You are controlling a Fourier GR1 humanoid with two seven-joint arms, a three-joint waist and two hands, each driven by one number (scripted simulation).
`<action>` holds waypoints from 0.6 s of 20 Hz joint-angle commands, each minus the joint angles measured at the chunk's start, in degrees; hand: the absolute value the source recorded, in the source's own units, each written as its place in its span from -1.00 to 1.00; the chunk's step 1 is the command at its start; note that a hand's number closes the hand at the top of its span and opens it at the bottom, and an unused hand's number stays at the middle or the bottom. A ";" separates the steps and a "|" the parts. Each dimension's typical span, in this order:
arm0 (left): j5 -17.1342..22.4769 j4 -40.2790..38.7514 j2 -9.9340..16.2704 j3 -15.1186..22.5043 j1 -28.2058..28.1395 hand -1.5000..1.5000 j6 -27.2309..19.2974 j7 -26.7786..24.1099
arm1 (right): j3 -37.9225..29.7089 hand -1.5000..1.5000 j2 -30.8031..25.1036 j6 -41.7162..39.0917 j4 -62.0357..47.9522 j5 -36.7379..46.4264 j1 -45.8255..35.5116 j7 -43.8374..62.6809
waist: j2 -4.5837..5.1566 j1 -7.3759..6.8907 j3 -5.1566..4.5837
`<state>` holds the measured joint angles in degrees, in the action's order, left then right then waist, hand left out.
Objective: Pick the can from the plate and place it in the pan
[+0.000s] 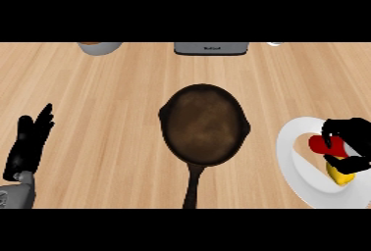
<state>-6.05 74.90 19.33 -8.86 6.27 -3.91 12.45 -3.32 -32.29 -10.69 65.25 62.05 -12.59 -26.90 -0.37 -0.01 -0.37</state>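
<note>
Curling over the white plate (293,162) at the worktop's right edge, the right robot hand (349,142) has its black fingers bent round the can (323,145), which lies on its side on the plate. The thumb and fingers close on the can from both sides, so part of it is hidden; whether the can is lifted clear of the plate or resting on it cannot be told.

The can shows a red end toward the plate's middle and a yellow lemon lies on the plate (339,176) toward the near edge of the worktop, below the robot hand. The can's body is partly covered by the fingers. The plate is cut off by the right border of the head view.

The left robot hand (27,144) shows at the worktop's left edge, open, its fingers straight and pointing away toward the far edge, holding nothing and touching none of the things.

The pan (203,125) sits in the middle of the worktop (109,98), dark brown inside with a black rim, its long handle running toward the near edge. It lies just beside the plate, to the plate's left, with a strip of bare wood between them.

Along the far edge stand a grey bowl (99,47) toward the left corner and a grey box-like appliance (211,48) near the middle, both partly cut off.
</note>
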 commanded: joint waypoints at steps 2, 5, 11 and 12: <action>0.16 1.36 0.58 -0.74 1.28 0.00 1.09 2.83 | -4.10 1.00 0.02 -1.35 6.23 -4.49 5.83 -0.98 | 0.25 0.44 0.36; 0.40 -1.76 1.01 -1.66 -0.74 0.00 1.37 -1.91 | -7.89 1.00 1.28 0.81 14.33 -10.64 2.99 -3.55 | 0.00 1.33 0.29; -0.26 0.93 0.38 -0.79 0.61 0.00 1.04 1.67 | -9.85 1.00 6.54 0.21 22.66 -18.58 3.72 -5.09 | 0.18 0.44 0.35; -2.09 3.41 -1.60 0.77 -1.52 0.00 -1.21 1.87 | -9.29 1.00 7.19 -1.27 23.94 -18.72 2.50 -2.81 | 0.19 0.14 0.36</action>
<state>-6.61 75.66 19.22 -9.35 6.14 -3.65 13.47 -12.36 -27.16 -9.57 83.42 46.42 -9.55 -31.63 -0.28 0.68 -0.04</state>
